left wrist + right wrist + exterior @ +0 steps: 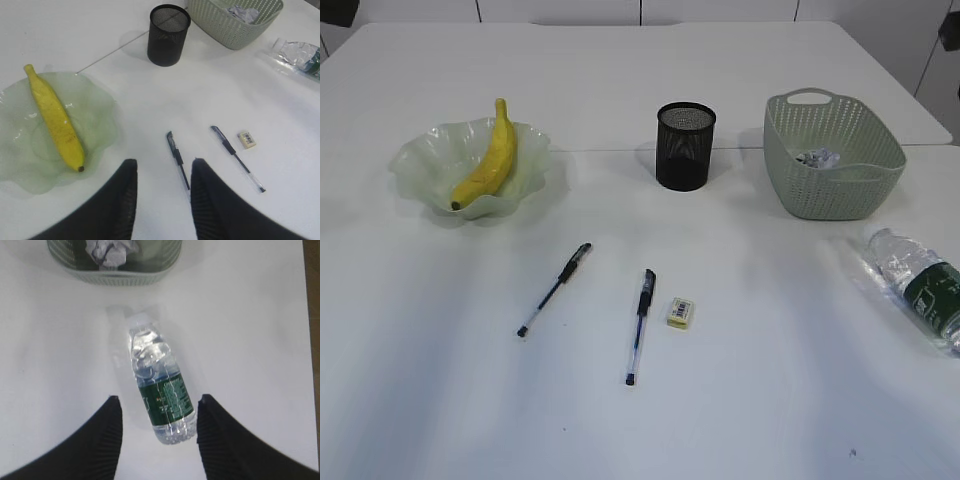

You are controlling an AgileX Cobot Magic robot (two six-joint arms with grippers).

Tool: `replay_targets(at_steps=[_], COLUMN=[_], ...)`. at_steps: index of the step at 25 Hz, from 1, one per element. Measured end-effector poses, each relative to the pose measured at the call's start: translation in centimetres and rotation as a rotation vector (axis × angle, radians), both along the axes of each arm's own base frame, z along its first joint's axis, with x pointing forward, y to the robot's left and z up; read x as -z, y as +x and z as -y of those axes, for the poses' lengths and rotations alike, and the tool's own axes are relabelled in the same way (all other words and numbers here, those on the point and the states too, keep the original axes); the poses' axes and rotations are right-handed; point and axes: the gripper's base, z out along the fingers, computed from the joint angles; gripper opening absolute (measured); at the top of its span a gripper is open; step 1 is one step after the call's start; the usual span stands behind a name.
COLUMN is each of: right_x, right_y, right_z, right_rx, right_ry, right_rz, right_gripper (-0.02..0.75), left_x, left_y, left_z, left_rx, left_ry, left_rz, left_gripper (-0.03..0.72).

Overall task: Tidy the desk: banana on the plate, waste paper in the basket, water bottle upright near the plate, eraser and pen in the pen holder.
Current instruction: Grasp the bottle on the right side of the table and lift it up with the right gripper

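We see the water bottle [161, 388] lying on its side at the lower centre of the right wrist view, between the spread, empty fingers of the right gripper [159, 412]. It looks light, smooth and crushable, so we would grip its labelled middle. The left gripper [162, 172] hangs open above a pen [178, 159]. The white table [770, 400] is roomy.

You can see only the fingers of each arm, and mainly from the wrist cameras. The left gripper [162, 170] has two black fingers [117, 200], broad at the base and tapering to rounded tips, with fine ribbing on their inner faces. The right gripper [157, 402] matches it: matte black fingers [220, 440], the same ribbed texture, no markings you could read.
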Motion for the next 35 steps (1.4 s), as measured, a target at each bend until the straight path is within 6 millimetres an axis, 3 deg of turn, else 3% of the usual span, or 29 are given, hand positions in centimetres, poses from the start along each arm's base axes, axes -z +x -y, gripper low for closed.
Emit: replay_targets(at_steps=[9,19,26,35], right_x=[4.8,10.4,11.3,11.5], right_y=[-1.7,0.4,1.7,2.4], right_z=[-0.2,-0.1,0.8,0.7], right_rx=[-0.003,-0.037,-0.081,-0.091], right_ry=[0.021,0.000,-0.119,-0.109], right_rz=[-0.170,-0.330,-0.272,-0.213], right_gripper=[0.369,0.445,0.445,0.446], left_x=[0.0,0.1,0.1,0.2], left_y=[-0.2,-0.4,-0.5,-0.6], left_z=[0.0,0.2,0.2,0.3], left_rx=[0.005,0.031,0.037,0.046], left_ry=[-0.004,-0.008,-0.008,-0.008], left_rz=[-0.010,-0.038,-0.044,-0.055], left_gripper=[0.251,0.251,0.251,0.251])
